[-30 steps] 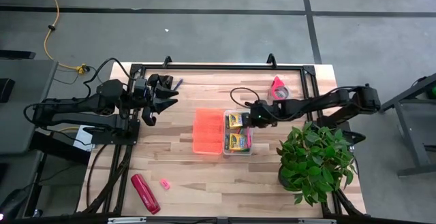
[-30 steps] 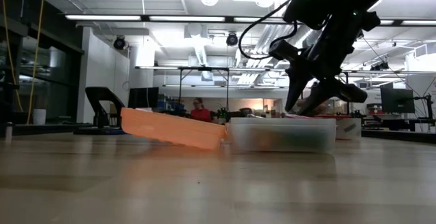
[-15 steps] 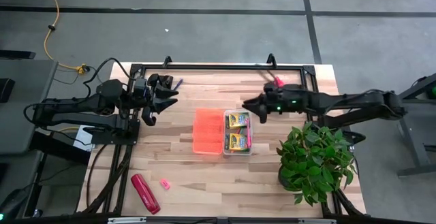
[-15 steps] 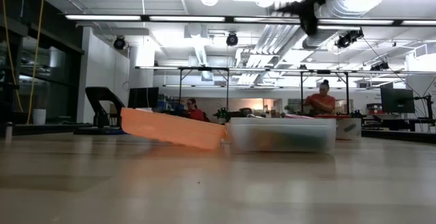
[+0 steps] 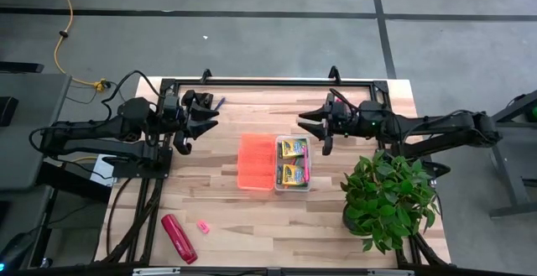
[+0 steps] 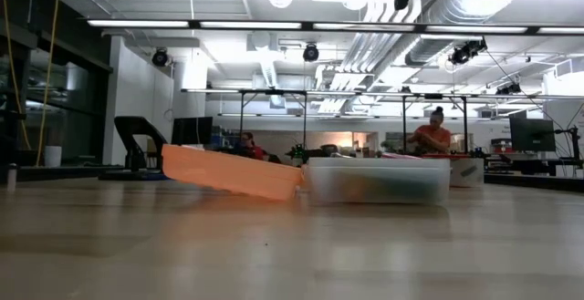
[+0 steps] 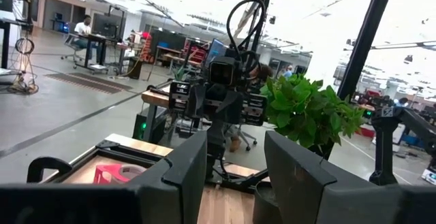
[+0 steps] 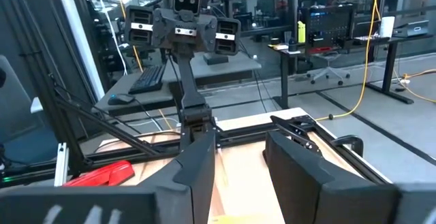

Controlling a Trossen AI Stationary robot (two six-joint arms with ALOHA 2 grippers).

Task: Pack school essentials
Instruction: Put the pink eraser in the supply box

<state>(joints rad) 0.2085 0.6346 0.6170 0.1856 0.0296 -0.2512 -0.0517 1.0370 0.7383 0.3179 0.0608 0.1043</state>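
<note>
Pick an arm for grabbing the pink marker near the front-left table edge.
Left, likely. The pink marker lies on the left gripper's side; the right gripper, open, hangs beside the clear box, farther away.

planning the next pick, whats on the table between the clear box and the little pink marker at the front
In the high view, the box's open orange lid and bare wood lie between the clear box and the pink marker; the red object sits beyond the marker.

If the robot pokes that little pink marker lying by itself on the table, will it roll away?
Probably yes. The short pink marker lies flat on smooth bare wood of the table, nothing touching it, so a sideways poke would likely roll it. It looks tiny and light, so it may slip from an end effector.
</note>
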